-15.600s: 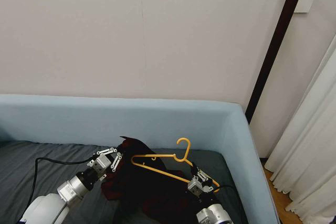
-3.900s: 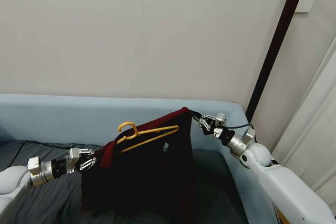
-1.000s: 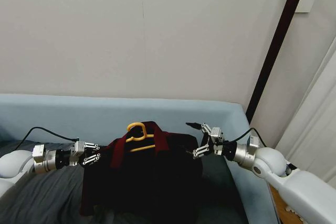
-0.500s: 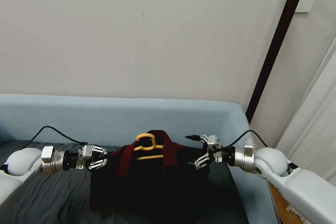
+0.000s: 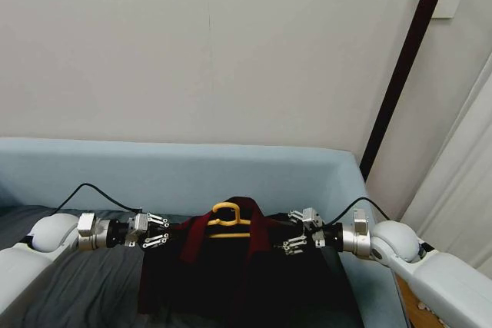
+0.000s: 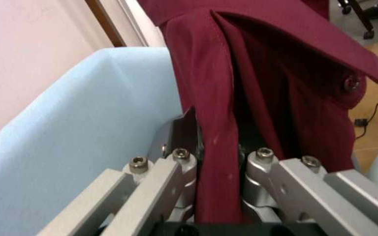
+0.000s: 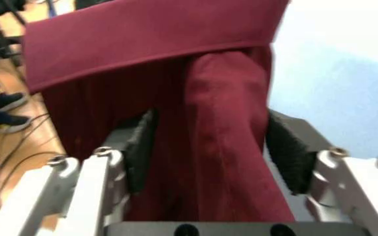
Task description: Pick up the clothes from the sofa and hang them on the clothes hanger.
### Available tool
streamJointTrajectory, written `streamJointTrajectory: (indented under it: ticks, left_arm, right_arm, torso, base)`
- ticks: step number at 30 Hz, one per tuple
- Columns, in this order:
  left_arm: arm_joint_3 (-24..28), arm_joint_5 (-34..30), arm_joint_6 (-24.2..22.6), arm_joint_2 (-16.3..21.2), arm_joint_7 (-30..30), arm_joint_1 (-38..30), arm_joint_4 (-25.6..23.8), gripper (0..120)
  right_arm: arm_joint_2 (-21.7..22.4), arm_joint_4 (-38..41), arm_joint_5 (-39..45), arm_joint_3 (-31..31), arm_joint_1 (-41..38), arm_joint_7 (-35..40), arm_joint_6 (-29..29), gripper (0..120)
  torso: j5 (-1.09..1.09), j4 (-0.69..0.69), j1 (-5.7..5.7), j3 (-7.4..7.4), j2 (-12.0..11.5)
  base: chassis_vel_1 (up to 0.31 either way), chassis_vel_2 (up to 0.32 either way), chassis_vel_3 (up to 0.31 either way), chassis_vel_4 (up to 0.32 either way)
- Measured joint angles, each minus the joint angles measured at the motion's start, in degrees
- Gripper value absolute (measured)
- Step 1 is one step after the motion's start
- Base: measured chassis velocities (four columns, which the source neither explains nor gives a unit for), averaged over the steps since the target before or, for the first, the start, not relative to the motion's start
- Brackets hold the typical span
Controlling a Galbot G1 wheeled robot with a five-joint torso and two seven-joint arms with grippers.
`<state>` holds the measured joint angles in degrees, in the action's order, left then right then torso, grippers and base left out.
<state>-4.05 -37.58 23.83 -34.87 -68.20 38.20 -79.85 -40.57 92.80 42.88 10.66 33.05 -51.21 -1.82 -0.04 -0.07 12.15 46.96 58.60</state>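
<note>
A dark red shirt [image 5: 238, 274] hangs on a yellow hanger [image 5: 225, 210], spread between my two grippers just above the sofa seat. My left gripper [image 5: 157, 232] holds its left shoulder. In the left wrist view the left gripper [image 6: 218, 162] is shut tight on a fold of the shirt [image 6: 267, 64]. My right gripper [image 5: 294, 233] is at the right shoulder. In the right wrist view the right gripper [image 7: 212, 152] has its pads on either side of a thick bunch of the shirt [image 7: 149, 44]. The hanger's hook sticks up from the collar; its arms are hidden inside the shirt.
The light blue sofa back [image 5: 154, 174] runs behind the shirt and its armrest [image 5: 369, 266] rises at the right. A dark grey seat cushion [image 5: 69, 289] lies below. A dark pole [image 5: 400, 67] and a white curtain [image 5: 461, 213] stand at the right.
Both grippers have moved closer together and the shirt has shifted right and a little lower. The right gripper's fingers, spread wide a second ago, are closing onto the shoulder.
</note>
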Motion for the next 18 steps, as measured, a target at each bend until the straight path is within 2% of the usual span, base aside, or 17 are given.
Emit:
streamJointTrajectory:
  ticks: [3,4,8,10,13,18]
  left_arm:
    - [0.8,1.0,1.0,-0.5,-0.1,-1.4,0.9,8]
    - [0.8,1.0,1.0,-0.5,-0.1,-1.4,0.9,8]
    - [1.8,1.1,1.5,-0.9,0.0,-2.4,1.5,8]
    - [2.0,1.1,1.6,-0.9,0.0,-2.6,1.6,8]
    - [2.1,1.0,1.8,-1.1,0.4,-2.9,1.8,8]
    - [1.8,0.1,2.6,-1.0,1.9,-2.9,2.1,18]
  right_arm:
    - [0.0,-0.1,-0.4,-0.5,0.3,-2.5,0.0,43]
    - [0.0,-0.1,-0.4,-0.5,0.3,-2.5,0.0,43]
    - [-0.2,-0.1,-0.4,-0.7,0.6,-3.6,0.4,25]
    - [-0.2,-0.1,-0.3,-0.8,0.6,-3.8,0.7,21]
    - [-0.4,-0.2,0.1,-0.8,0.6,-4.3,1.5,10]
    - [-0.5,-0.4,-0.2,-1.0,0.9,-4.1,2.1,7]
  torso:
    - [0.0,0.0,0.0,0.0,0.0]
    - [0.0,0.0,0.0,0.0,0.0]
    - [0.0,0.0,0.0,0.0,0.0]
    - [0.0,0.0,0.0,0.0,0.0]
    - [0.0,0.0,0.0,0.0,0.0]
    - [0.0,0.0,0.0,0.0,0.0]
  base:
    - [0.0,0.0,0.0,0.0]
    - [0.0,0.0,0.0,0.0]
    - [0.0,0.0,0.0,0.0]
    - [0.0,0.0,0.0,0.0]
    - [0.0,0.0,0.0,0.0]
    - [0.0,0.0,0.0,0.0]
